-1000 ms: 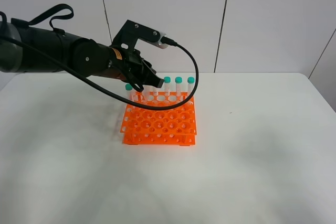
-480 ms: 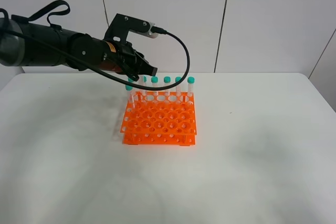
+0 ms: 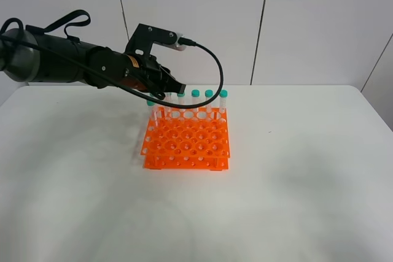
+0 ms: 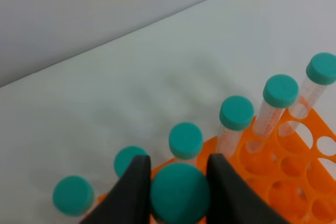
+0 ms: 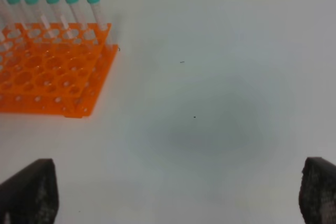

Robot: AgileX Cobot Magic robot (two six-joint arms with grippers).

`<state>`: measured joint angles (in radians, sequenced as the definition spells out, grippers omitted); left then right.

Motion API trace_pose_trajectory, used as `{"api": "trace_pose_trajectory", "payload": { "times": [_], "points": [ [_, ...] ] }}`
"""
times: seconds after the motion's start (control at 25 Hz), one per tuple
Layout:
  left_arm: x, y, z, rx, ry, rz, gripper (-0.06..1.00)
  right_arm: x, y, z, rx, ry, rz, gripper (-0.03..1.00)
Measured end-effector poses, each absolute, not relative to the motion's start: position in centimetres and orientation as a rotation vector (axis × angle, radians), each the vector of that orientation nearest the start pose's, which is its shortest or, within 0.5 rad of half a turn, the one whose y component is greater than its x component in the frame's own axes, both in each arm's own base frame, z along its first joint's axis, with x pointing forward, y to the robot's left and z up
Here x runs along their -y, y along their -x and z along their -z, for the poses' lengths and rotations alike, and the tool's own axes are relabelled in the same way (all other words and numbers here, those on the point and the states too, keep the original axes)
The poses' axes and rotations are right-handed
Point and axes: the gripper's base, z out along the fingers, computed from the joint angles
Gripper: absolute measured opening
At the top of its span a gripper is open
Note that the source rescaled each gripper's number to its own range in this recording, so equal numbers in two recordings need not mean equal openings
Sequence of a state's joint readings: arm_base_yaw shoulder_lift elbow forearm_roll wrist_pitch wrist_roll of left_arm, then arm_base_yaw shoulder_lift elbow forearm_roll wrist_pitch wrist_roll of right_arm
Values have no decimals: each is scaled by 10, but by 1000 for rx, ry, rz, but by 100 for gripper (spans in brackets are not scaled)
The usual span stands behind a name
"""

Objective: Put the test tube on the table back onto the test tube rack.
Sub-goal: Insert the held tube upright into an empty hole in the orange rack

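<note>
The orange test tube rack (image 3: 187,142) stands mid-table on the white table (image 3: 295,182). Several teal-capped tubes (image 3: 209,99) stand upright along its back row. My left gripper (image 3: 170,90) hovers over the rack's back left corner. In the left wrist view the gripper (image 4: 178,174) is shut on the teal cap of a test tube (image 4: 179,195), just in front of the row of caps (image 4: 236,113). The tube's body is hidden, so I cannot tell whether it sits in a hole. My right gripper (image 5: 173,192) is open and empty, well away from the rack (image 5: 47,77).
A black cable (image 3: 212,65) loops from the left arm over the rack's back row. White wall panels stand right behind the table's back edge. Bare tabletop lies in front and to the right of the rack.
The left gripper rose from low over the rack's back row and shifted left, then settled slightly lower. The back-row caps it had covered show again. The rack has not moved.
</note>
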<state>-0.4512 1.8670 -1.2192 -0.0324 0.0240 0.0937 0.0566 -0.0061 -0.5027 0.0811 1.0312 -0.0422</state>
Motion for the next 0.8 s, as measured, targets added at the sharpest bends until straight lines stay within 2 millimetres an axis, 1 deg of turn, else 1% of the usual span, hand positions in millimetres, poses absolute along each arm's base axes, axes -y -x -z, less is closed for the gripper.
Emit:
{"api": "trace_pose_trajectory", "payload": {
  "times": [0.16,0.8],
  "points": [
    [182,-376,-213,-2110,-520,242,0,-6,5,-281,-2002,102,-106,100],
    [187,-376,-204,-2118,-527,248,0,-6,5,-281,-2002,102,-106,100]
  ]
}}
